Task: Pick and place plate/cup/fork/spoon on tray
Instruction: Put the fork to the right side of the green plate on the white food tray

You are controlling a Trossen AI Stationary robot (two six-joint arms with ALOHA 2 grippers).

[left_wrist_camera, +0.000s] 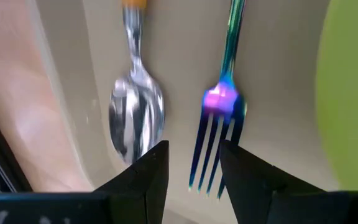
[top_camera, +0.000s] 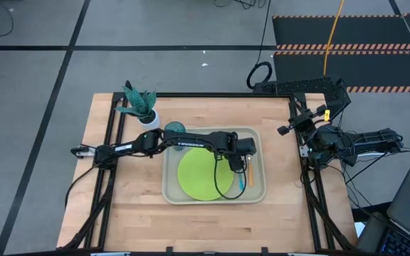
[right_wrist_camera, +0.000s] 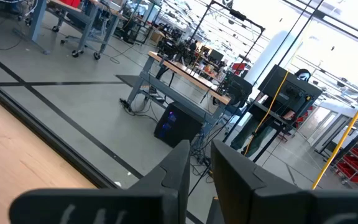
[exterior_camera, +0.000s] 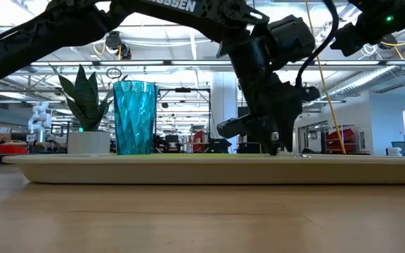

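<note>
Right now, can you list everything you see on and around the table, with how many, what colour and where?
tray: one, beige, middle of the table
plate: one, lime green, in the tray
cup: one, teal, tray's back left corner
fork: one, blue handle, in the tray right of the plate
spoon: one, orange handle, beside the fork, nearer the tray's rim
potted plant: one, green in a white pot, on the table behind the tray
left gripper: open, just above the fork
right gripper: above the table's back right corner, holding nothing

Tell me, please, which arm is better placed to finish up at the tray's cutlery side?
Left, probably: the left gripper hangs open over the fork and spoon in the tray; the right gripper waits above the table's back right corner.
</note>
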